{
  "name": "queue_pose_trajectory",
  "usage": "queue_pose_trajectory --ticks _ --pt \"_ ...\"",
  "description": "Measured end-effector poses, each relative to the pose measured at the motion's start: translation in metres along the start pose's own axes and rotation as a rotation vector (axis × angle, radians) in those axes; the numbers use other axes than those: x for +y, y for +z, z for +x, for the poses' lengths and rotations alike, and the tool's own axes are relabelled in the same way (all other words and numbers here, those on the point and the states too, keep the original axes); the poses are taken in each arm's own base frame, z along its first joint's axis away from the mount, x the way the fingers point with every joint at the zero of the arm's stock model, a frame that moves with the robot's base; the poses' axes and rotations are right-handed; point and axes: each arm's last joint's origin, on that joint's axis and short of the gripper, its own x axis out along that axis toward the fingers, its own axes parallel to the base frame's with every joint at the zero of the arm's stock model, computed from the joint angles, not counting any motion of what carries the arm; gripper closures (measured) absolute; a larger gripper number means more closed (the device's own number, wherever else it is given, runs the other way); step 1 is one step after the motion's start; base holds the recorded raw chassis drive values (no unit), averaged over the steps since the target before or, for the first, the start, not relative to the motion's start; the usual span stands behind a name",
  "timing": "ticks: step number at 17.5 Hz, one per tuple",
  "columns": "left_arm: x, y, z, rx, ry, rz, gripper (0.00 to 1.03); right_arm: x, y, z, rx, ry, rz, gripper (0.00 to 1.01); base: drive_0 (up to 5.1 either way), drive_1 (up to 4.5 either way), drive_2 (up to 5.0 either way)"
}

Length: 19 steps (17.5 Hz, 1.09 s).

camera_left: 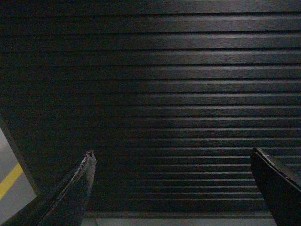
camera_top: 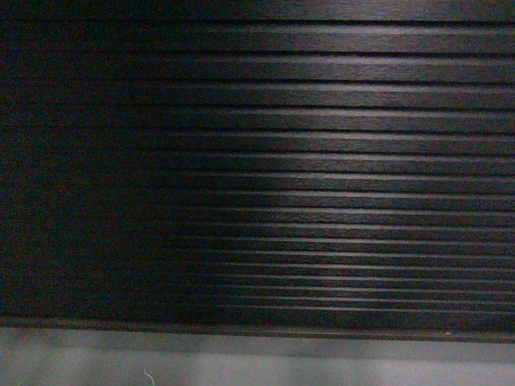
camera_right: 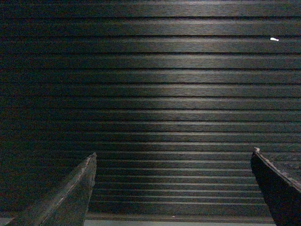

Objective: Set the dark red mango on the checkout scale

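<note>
Black ribbed panelling fills all three views: it is the front of the checkout (camera_top: 322,161), its horizontal slats running from edge to edge and catching a soft band of light toward the middle and right. In the head view a grey plinth (camera_top: 257,358) runs along the bottom beneath the slats, with a small pale thread lying on it.

From the left wrist camera, the left gripper (camera_left: 171,157) faces the slats with its two dark fingers (camera_left: 70,193) spread wide apart and nothing between them. At the lower left corner a strip of grey floor (camera_left: 11,197) shows, crossed by a yellow line (camera_left: 9,181).

From the right wrist camera, the right gripper (camera_right: 173,155) likewise points at the slats, its fingers (camera_right: 70,195) set wide and holding nothing. A small white mark (camera_right: 274,39) sits on a slat at the upper right.

Neither the mango nor the scale appears in any view; only the counter's front can be seen.
</note>
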Motion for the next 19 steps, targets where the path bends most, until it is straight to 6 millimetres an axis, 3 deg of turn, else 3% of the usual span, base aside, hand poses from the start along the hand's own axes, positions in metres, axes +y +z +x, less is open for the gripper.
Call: queue_pose_trajectory --ticks 19 --pt "0.0000 -0.0001 0.0000 0.001 0.000 0.000 0.05 0.0000 0.0000 0.0000 0.000 0.000 0.000 0.03 0.0 0.00 0.0"
